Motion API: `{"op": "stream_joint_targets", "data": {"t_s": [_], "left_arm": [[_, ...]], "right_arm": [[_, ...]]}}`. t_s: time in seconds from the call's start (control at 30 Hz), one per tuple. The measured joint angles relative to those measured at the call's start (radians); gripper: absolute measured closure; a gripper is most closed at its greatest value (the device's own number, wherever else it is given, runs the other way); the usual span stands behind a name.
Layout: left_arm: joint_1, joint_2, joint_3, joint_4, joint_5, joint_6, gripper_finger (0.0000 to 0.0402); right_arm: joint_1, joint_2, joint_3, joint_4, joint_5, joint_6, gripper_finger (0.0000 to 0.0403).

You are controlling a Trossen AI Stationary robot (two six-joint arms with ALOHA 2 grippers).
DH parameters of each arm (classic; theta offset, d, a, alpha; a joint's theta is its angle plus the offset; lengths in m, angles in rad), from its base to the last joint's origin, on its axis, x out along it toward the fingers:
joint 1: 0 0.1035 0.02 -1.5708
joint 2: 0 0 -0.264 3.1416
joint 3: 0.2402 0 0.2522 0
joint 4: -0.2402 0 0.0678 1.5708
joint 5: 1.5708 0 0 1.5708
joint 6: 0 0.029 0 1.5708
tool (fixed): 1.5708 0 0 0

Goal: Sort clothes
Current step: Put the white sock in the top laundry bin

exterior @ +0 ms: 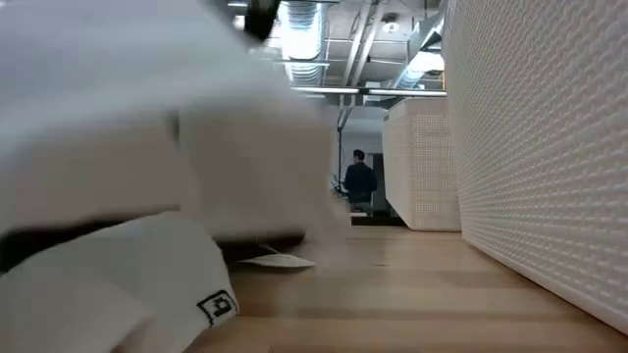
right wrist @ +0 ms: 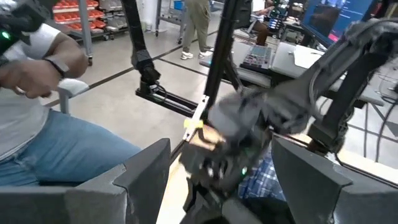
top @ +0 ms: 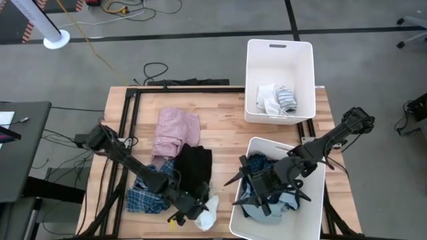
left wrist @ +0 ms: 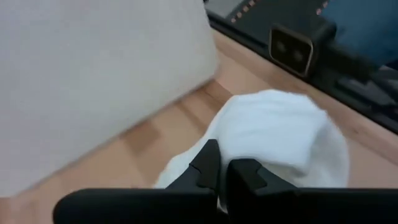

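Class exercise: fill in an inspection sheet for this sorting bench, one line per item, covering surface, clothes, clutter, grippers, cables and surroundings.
Surface: wooden table, bare toward the far side.
Job's things: pink garment, black garment, plaid shirt on the table; socks in the far bin; clothes in the near bin.
Clutter: nothing seen.
Grippers: left gripper jaws shut on the white sock at the table's near edge; right gripper jaws open above the near bin.
Cables: black loop and yellow cable on the floor.
Surroundings: person standing far off; another seated nearby.
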Motion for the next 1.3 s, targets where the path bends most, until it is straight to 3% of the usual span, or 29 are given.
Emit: {"op": "stream_joint_targets", "data": {"t_s": [0.47, 0.77, 1.03, 1.3], "left_arm": [[-0.001, -0.421, 0.0, -0.156, -0.213, 0.082, 0.0401], [0.111, -0.658, 0.0, -0.186, -0.226, 0.037, 0.0401], [0.263, -0.768, 0.0, -0.228, -0.226, -0.074, 0.0401], [0.402, -0.78, 0.011, -0.288, -0.198, -0.198, 0.0401]], "right_arm": [[-0.1, 0.002, 0.0, -0.025, -0.002, -0.035, 0.0107], [-0.162, 0.002, 0.0, -0.019, -0.033, -0.027, 0.0107], [-0.236, 0.002, 0.0, 0.031, -0.033, 0.009, 0.0107], [-0.345, 0.002, 0.0, 0.096, -0.022, 0.016, 0.0107]]}}
